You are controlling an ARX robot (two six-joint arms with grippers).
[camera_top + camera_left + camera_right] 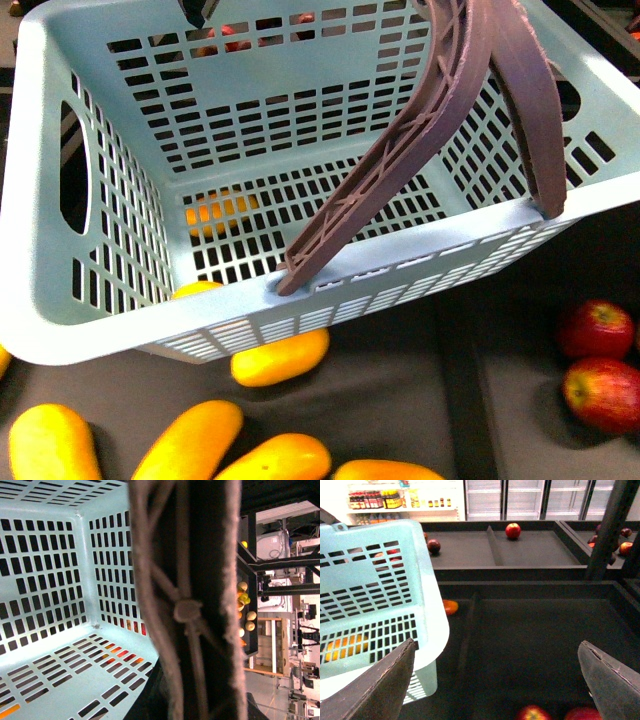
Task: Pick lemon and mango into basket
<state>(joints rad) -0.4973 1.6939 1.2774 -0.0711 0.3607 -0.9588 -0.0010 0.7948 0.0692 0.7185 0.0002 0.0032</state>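
The right pincer [496, 645] hangs wide open, empty, over the dark surface [535, 630] beside the basket [450, 245]. The mango [280, 358] lies on that surface under the basket's near wall, apart from this pincer. The left pincer's state cannot be told behind the brown handle [187, 610].

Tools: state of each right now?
Left tool: fingers not visible, basket handle fills its view; cannot tell.
Right tool: open, holding nothing.

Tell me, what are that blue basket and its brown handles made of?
The basket looks like moulded plastic, matte light turquoise, with thin walls and neat slot rows. The handles seem plastic too, brown with a lattice of ribs; their finish is hard to judge.
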